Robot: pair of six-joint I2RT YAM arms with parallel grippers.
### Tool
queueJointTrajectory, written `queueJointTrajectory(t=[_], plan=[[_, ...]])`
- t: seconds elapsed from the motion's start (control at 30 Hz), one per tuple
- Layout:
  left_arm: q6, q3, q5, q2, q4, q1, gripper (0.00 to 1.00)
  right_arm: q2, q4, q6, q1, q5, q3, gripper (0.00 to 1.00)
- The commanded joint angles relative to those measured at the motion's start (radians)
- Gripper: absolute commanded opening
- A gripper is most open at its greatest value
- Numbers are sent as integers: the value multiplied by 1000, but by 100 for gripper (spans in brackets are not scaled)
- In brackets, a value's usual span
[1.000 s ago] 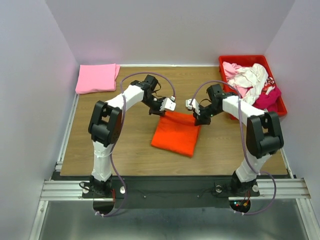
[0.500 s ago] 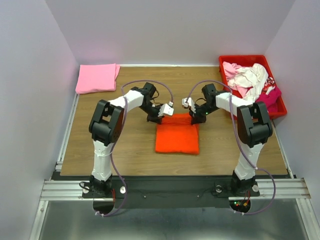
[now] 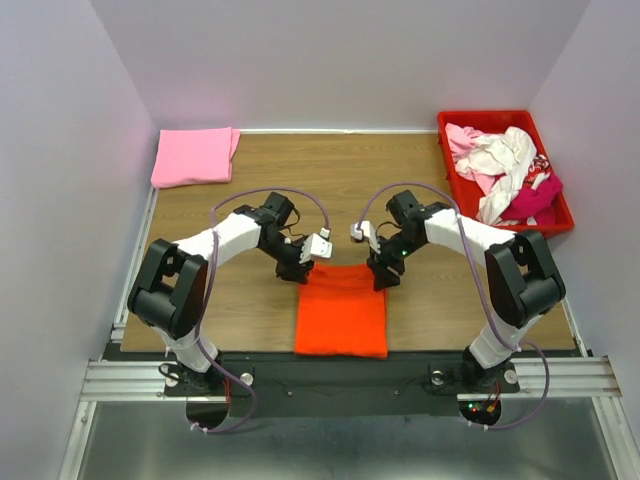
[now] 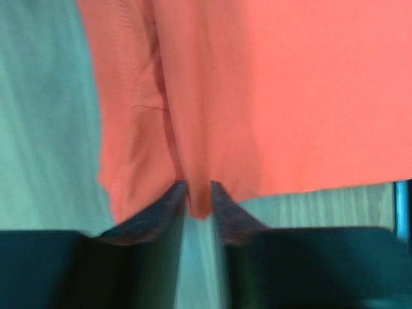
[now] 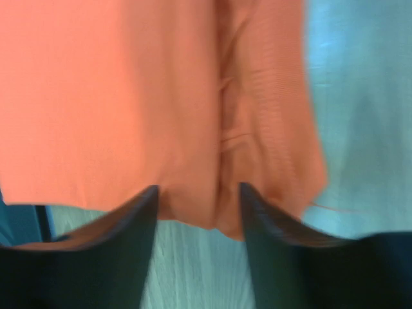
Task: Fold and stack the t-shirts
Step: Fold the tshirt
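Orange shirt at 6 o'clock judged folded, being let go: left gripper parted narrowly, right gripper wider. Next: to be regripped and stacked on pink shirt at 10 o'clock.

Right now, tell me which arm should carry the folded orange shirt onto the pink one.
Left. The pink shirt lies in the far left corner, on its side, and the left pincer sits at the orange shirt's far edge. The right arm would cross over.

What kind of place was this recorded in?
Probably a lab robot test cell: plain pale walls box in a brown wooden tabletop, and two white-and-black robot arms stand on an aluminium rail at its near edge.
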Motion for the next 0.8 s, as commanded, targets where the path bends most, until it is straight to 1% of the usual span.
queueJointTrajectory(t=[0.0, 0.03, 0.13, 0.17, 0.27, 0.3, 0.4, 0.43, 0.47, 0.57, 0.63, 0.77], plan=[[-41, 33, 22, -78, 25, 3, 40, -31, 4, 207, -38, -30, 110, 63], [-61, 59, 31, -81, 34, 0, 45, -19, 4, 257, -45, -62, 157, 64], [-89, 108, 38, -77, 45, -15, 46, 27, 7, 323, -59, -123, 234, 64], [-93, 117, 40, -63, 53, -32, 46, 71, 9, 352, -61, -135, 277, 60], [-110, 139, 35, -36, 79, -66, 46, 151, 18, 406, -61, -186, 335, 51], [-136, 139, 32, -23, 96, -87, 46, 194, 33, 446, -59, -209, 366, 46], [-182, 130, 34, -3, 157, -132, 46, 260, 88, 567, -56, -247, 400, 38], [-197, 124, 31, 3, 172, -141, 46, 273, 99, 596, -55, -261, 403, 38], [-205, 123, 26, 10, 194, -150, 46, 283, 109, 656, -55, -270, 408, 35], [-228, 117, 8, 38, 223, -186, 46, 316, 174, 772, -51, -283, 383, 34], [-251, 114, 2, 56, 238, -204, 47, 323, 222, 820, -53, -287, 354, 34], [-276, 107, -17, 90, 269, -221, 48, 325, 257, 895, -44, -304, 304, 34]])
